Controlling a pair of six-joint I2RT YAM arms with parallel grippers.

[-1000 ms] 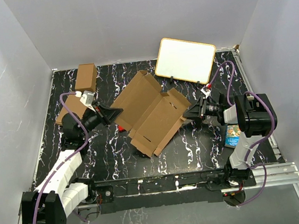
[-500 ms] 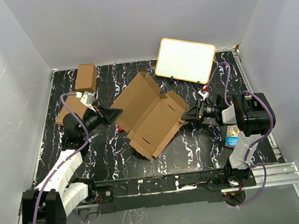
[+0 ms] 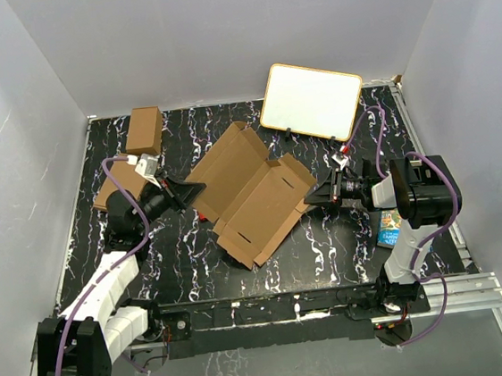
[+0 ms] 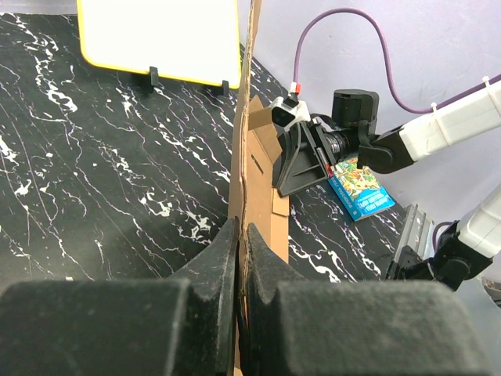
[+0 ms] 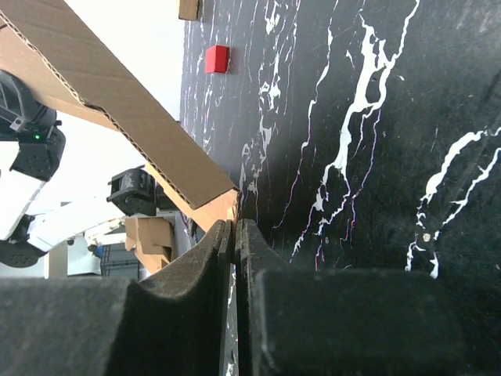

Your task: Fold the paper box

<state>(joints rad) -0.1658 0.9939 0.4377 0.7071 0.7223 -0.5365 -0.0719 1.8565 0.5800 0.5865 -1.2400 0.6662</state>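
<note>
The paper box is a flat brown die-cut sheet with flaps and slits, held slanted over the middle of the black marbled table. My left gripper is shut on its left edge. In the left wrist view the sheet stands edge-on between the jaws of the left gripper. My right gripper is at the sheet's right edge. In the right wrist view its jaws are shut, with a corner of the cardboard pinched at their tips.
A white board with a yellow rim leans at the back right. Two brown cartons stand at the back left. A blue packet lies by the right arm. A small red block lies under the sheet.
The sheet's near end has shifted slightly left and lies a little flatter. My right gripper has dipped slightly. The left gripper has stayed in place.
</note>
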